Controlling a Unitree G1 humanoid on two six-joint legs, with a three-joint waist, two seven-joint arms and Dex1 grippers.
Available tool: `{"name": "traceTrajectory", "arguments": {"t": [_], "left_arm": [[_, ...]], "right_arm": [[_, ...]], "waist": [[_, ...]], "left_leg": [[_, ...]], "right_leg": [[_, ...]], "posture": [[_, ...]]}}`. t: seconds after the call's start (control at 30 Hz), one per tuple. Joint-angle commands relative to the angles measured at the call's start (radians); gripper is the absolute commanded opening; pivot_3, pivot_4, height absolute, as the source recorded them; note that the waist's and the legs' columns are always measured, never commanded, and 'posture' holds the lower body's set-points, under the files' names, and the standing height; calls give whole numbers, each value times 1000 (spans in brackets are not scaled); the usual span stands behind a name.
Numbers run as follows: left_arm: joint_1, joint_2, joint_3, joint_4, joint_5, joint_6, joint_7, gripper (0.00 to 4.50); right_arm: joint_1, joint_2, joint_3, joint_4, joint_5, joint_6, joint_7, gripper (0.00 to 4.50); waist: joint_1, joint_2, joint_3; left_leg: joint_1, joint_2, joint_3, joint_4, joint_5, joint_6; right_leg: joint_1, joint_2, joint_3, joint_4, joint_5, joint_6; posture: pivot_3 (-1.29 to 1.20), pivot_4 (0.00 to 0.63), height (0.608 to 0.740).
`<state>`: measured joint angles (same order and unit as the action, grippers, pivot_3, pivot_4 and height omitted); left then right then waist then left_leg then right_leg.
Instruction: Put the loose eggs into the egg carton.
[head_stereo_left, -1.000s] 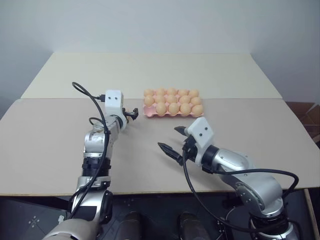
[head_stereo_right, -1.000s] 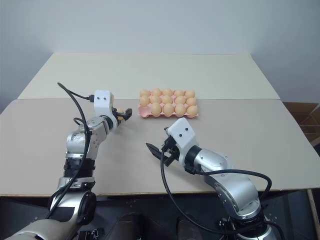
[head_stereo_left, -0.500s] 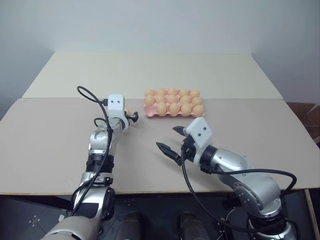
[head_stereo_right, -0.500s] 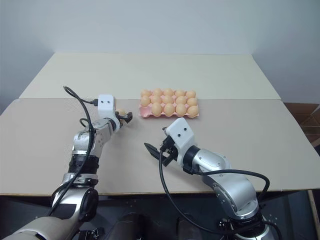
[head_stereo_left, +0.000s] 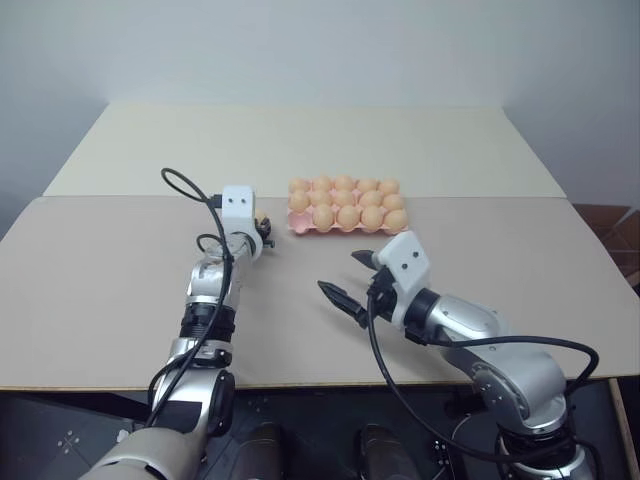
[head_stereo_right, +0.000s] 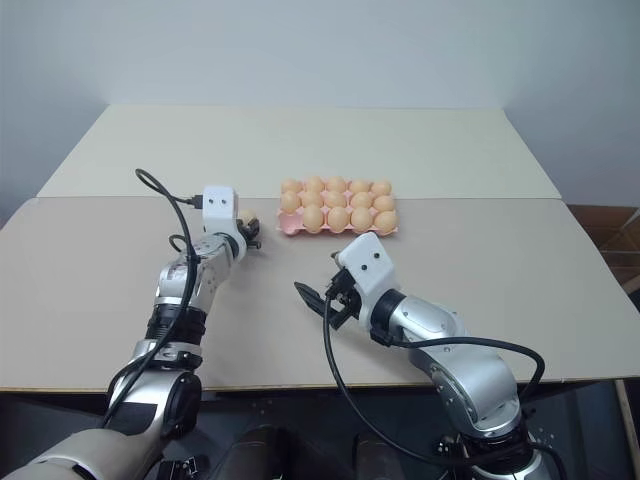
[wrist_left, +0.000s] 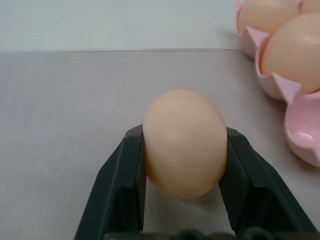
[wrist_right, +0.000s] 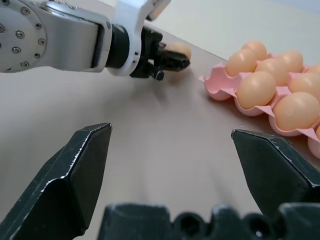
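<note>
- Table (head_stereo_left: 120, 290) lies under both claws, bare around them.
- Egg carton (head_stereo_left: 298, 224) sits just ahead and to the right of the left gripper (wrist_left: 184, 150), nearly full.
- Right gripper (wrist_right: 170, 150) hangs wide open, empty.
- Loose egg (wrist_left: 184, 142) is pinched between the left fingers.
- Grasp step seems done; next calls for lifting gently toward a free cell.

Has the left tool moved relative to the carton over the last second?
Yes. The left tool has edged toward the egg carton, and its fingers have closed on the loose egg.
</note>
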<state>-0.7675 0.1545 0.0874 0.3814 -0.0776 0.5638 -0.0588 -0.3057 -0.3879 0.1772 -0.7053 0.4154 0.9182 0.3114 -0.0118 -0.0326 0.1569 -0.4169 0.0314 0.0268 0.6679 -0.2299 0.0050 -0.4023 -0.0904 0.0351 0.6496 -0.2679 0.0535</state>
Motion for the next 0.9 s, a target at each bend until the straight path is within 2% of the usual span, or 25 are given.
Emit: {"name": "traceTrajectory", "arguments": {"t": [0.03, 0.9], "left_arm": [[3, 12, -121, -148, 34, -52, -102, 1666], [-70, -1, -191, -10, 95, -94, -177, 1664]], "right_arm": [[-10, 2, -37, -41, 9, 6, -9, 4500], [-45, 47, -65, -72, 21, 102, -76, 4500]], "waist": [[2, 0, 0], [0, 0, 0]], "left_leg": [[0, 0, 0, 0, 0, 0], [-1, 0, 0, 0, 0, 0]], "right_leg": [[0, 0, 0, 0, 0, 0], [-1, 0, 0, 0, 0, 0]], "posture": [[0, 150, 740], [0, 150, 740]]}}
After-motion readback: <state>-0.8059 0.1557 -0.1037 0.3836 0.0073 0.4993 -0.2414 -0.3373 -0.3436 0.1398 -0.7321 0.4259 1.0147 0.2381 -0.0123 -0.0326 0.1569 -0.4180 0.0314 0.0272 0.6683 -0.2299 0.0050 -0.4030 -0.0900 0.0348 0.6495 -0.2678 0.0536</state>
